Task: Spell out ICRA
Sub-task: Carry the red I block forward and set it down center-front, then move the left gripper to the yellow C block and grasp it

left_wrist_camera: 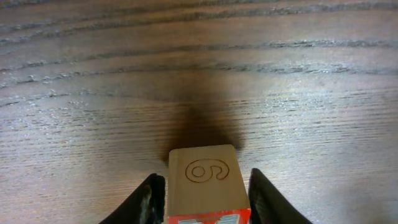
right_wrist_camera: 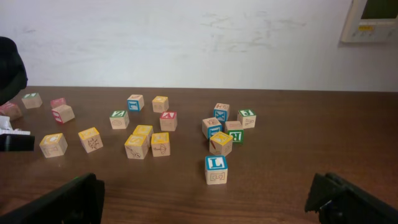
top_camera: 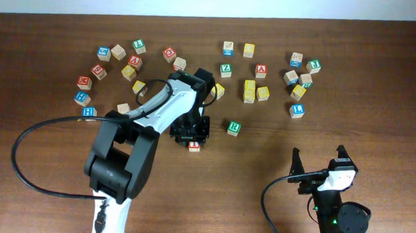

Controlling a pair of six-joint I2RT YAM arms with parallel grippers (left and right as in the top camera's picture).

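Overhead: locate the red "I" cube [top_camera: 194,147] directly beneath the left gripper [top_camera: 193,139], near the table's middle. Note the green "R" cube [top_camera: 233,127] just beside it, toward the right arm's side, yet nearer the left arm.

Left wrist: observe the cube centred between both fingers [left_wrist_camera: 151,200], resting on the table [left_wrist_camera: 199,62]. Not pinched, merely bracketed.

Right wrist: confirm the right gripper [right_wrist_camera: 205,205] spread wide, empty, well apart from all cubes.
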